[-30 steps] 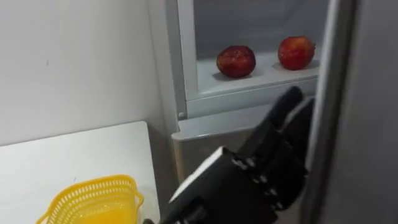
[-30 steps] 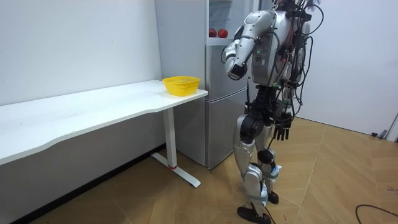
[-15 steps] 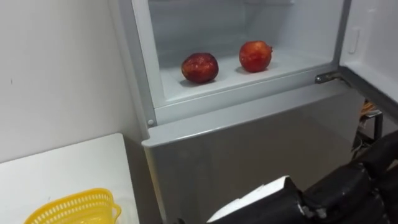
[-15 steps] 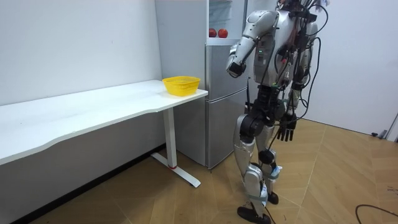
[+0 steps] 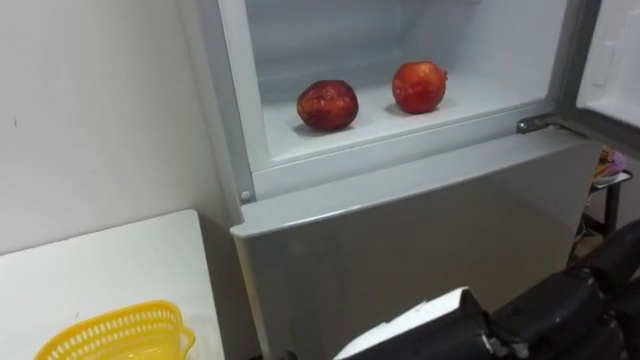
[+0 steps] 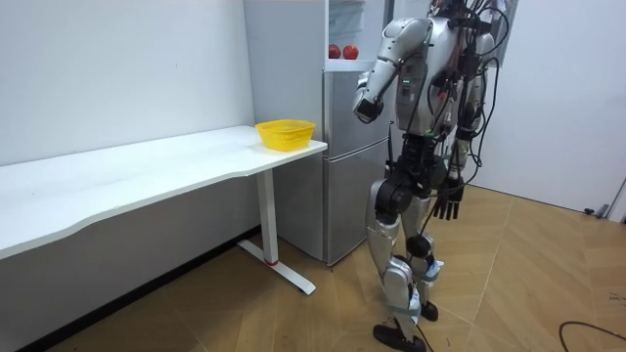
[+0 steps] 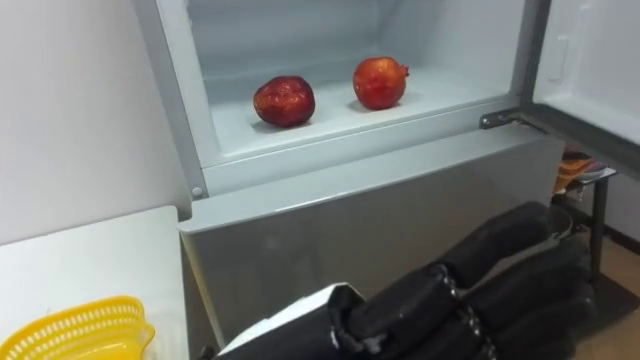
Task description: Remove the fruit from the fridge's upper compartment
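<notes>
Bright, even indoor light fell throughout, upper fridge compartment (image 5: 330, 40) showed palest at top of frame, red fruits (image 5: 327, 105) (image 5: 419, 87) cast small soft shadows on the shelf (image 5: 480, 95), dull sheen lay along the grey lower door (image 5: 420, 230), left hand (image 7: 500, 290) read as a dark mass at lower right, faint shade sat beneath the bench (image 6: 147, 171).

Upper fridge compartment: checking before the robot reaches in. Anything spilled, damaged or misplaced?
Nothing stands out: a dark red round fruit and a brighter red round fruit sit apart on the clean white fridge shelf.
</notes>
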### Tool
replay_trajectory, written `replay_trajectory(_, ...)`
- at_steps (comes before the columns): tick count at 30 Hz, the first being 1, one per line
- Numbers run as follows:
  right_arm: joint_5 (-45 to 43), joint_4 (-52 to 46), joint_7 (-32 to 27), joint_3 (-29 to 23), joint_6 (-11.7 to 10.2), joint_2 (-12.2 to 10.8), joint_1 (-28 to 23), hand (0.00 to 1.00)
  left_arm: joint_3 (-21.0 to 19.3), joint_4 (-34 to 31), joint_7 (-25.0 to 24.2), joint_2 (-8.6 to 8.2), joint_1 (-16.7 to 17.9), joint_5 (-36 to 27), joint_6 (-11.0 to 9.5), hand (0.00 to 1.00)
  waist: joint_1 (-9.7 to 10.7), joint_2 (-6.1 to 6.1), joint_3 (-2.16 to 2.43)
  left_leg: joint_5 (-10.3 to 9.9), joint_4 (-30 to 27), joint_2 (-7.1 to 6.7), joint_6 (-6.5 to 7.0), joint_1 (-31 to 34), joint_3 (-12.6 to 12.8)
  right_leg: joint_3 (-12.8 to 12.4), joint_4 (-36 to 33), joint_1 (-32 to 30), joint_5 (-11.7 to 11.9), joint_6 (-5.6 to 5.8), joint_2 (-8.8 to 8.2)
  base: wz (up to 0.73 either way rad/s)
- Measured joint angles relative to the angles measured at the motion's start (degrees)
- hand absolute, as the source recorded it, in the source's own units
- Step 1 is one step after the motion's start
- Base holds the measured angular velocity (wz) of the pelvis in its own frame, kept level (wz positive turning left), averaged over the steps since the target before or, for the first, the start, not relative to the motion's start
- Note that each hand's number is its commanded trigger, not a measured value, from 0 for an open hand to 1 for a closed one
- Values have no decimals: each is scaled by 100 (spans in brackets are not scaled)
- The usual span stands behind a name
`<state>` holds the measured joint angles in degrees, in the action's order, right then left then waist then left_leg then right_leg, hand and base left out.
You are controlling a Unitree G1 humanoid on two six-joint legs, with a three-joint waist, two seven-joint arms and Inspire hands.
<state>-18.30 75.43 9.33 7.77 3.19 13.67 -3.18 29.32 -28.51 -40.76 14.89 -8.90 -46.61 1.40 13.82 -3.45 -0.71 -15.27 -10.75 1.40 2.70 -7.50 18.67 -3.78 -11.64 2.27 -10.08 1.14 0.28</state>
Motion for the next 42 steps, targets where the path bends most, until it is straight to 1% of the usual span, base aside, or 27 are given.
replay_trajectory(5,9,-6,-15,-4,-10,-2,-23,0,-78,-1,-118,21,0,8,0,0,-19,-1,1,0,41,3,-2,0,0,-1,-15,-18,0,0,10,0)
replay_trajectory(8,100,2,-71,-4,-23,-2,-35,0,-397,-44,-172,60,-21,2,-3,0,-62,7,-3,1,36,3,-4,10,-6,5,-84,-30,0,0,9,-1)
replay_trajectory(11,174,-6,-75,-55,-72,2,-155,0,-990,-176,-146,127,-96,6,-24,0,-275,36,15,3,34,2,-8,2,-13,0,-99,-35,0,0,14,-3)
replay_trajectory(13,177,-60,-101,-302,-124,3,-338,0,-1505,-319,-16,227,-105,9,-246,0,-447,48,53,4,29,1,-9,-19,-31,7,-96,-20,0,0,17,0)
replay_trajectory(15,178,-65,-140,-409,-132,-1,-448,0,-1778,-410,160,256,-105,16,-370,0,-604,40,96,4,-1,-2,-9,-26,-89,25,-92,35,2,-3,14,9)
replay_trajectory(17,83,-78,-254,-556,-199,-22,-575,0,-2164,-583,363,259,-81,140,-409,0,-754,17,109,4,2,-1,-9,-93,-114,65,-88,68,2,-3,10,8)
replay_trajectory(18,4,-83,-340,-644,-239,-44,-677,0,-2485,-685,531,275,-79,175,-476,0,-838,-12,128,4,40,-1,-9,-124,-144,117,-87,99,1,-3,10,9)
replay_trajectory(19,-19,-124,-385,-705,-247,-69,-756,0,-2839,-761,703,272,-79,268,-583,0,-929,-26,128,11,67,-4,-19,-146,-174,212,-92,165,1,-3,-5,9)
replay_trajectory(20,-19,-149,-385,-736,-258,-79,-801,0,-3012,-776,808,272,-75,304,-644,0,-968,-27,128,13,73,-2,-22,-189,-176,227,-93,182,1,-3,-4,9)
replay_trajectory(21,-34,-230,-386,-832,-260,-118,-891,0,-3369,-811,1031,264,-57,425,-747,0,-1058,-27,129,19,91,3,-32,-224,-182,246,-103,203,-2,-7,4,0)
replay_trajectory(23,-40,-415,-391,-978,-261,-167,-1052,0,-3921,-972,1609,241,45,910,-916,0,-1194,-20,126,22,112,-1,-38,-279,-257,337,-96,278,-4,-10,2,8)
replay_trajectory(24,-55,-453,-394,-1005,-263,-174,-1100,0,-4030,-1000,1759,235,53,1067,-935,0,-1234,-15,124,22,114,-2,-38,-297,-276,398,-98,285,-4,-10,-4,13)
replay_trajectory(26,-147,-514,-423,-1118,-260,-215,-1170,0,-4344,-1017,2267,228,120,1478,-1091,0,-1316,1,118,23,118,-5,-39,-310,-358,582,-99,331,-7,-14,-20,14)
replay_trajectory(27,-168,-520,-445,-1142,-259,-242,-1198,0,-4529,-1015,2613,200,210,1788,-1184,0,-1351,16,115,23,116,-5,-39,-309,-393,608,-98,346,-9,-16,-22,14)
replay_trajectory(28,-182,-526,-451,-1142,-260,-270,-1207,0,-4664,-1015,2941,152,307,2039,-1205,0,-1416,36,107,23,116,-8,-39,-299,-452,655,-82,367,-9,-16,-27,13)
replay_trajectory(29,-199,-531,-460,-1148,-260,-285,-1206,0,-4740,-1014,3082,132,378,2134,-1225,0,-1432,46,105,23,115,-10,-39,-293,-480,716,-64,377,-9,-16,-35,14)
replay_trajectory(30,-269,-568,-491,-1153,-260,-303,-1219,0,-4944,-1014,3364,132,570,2297,-1265,0,-1457,61,111,23,111,-16,-39,-277,-510,820,8,408,-9,-16,-46,13)
replay_trajectory(31,-344,-646,-512,-1186,-259,-305,-1250,0,-5156,-1004,3638,132,720,2474,-1270,0,-1498,55,107,23,109,-25,-39,-258,-554,900,59,431,-6,-21,-58,14)
replay_trajectory(33,-456,-694,-552,-1394,-249,-315,-1266,0,-5439,-930,4041,134,848,2740,-1270,0,-1548,37,106,24,100,-42,-38,-249,-663,1006,104,464,-4,-24,-77,19)
replay_trajectory(35,-474,-749,-582,-1480,-232,-320,-1317,0,-5731,-892,4409,131,1025,2980,-1271,0,-1673,21,107,27,104,-41,-40,-293,-684,1039,95,477,-5,-24,-74,6)
replay_trajectory(36,-465,-829,-609,-1536,-236,-349,-1343,0,-5918,-820,4634,131,1162,3132,-1273,0,-1761,11,102,27,104,-40,-41,-302,-750,1085,98,502,-5,-24,-68,12)
replay_trajectory(37,-445,-861,-615,-1586,-234,-363,-1344,0,-6081,-623,4871,131,1324,3205,-1301,0,-1773,8,99,27,104,-45,-41,-307,-847,1196,100,540,-5,-24,-78,20)
replay_trajectory(38,-441,-866,-622,-1589,-231,-360,-1344,0,-6132,-493,4991,131,1418,3243,-1299,0,-1775,-12,90,27,100,-47,-41,-309,-888,1219,104,556,-6,-24,-80,33)
replay_trajectory(39,-433,-880,-633,-1589,-216,-360,-1331,0,-6173,-185,5219,126,1660,3362,-1290,0,-1791,-36,82,27,96,-59,-41,-308,-977,1241,104,579,-10,-18,-85,27)
replay_trajectory(40,-397,-907,-634,-1584,-174,-362,-1324,0,-6159,160,5408,100,1913,3406,-1215,0,-1818,-66,76,27,95,-63,-41,-308,-1013,1270,105,596,-11,-17,-89,21)
replay_trajectory(41,-371,-910,-633,-1576,-170,-363,-1322,0,-6145,368,5473,87,2036,3446,-1153,0,-1839,-72,73,27,95,-66,-41,-308,-1029,1281,107,607,-11,-17,-92,20)
replay_trajectory(42,-330,-909,-624,-1574,-150,-368,-1318,0,-6094,763,5597,55,2230,3505,-1003,0,-1846,-105,72,27,82,-75,-40,-306,-1097,1343,107,635,-11,-17,-101,26)
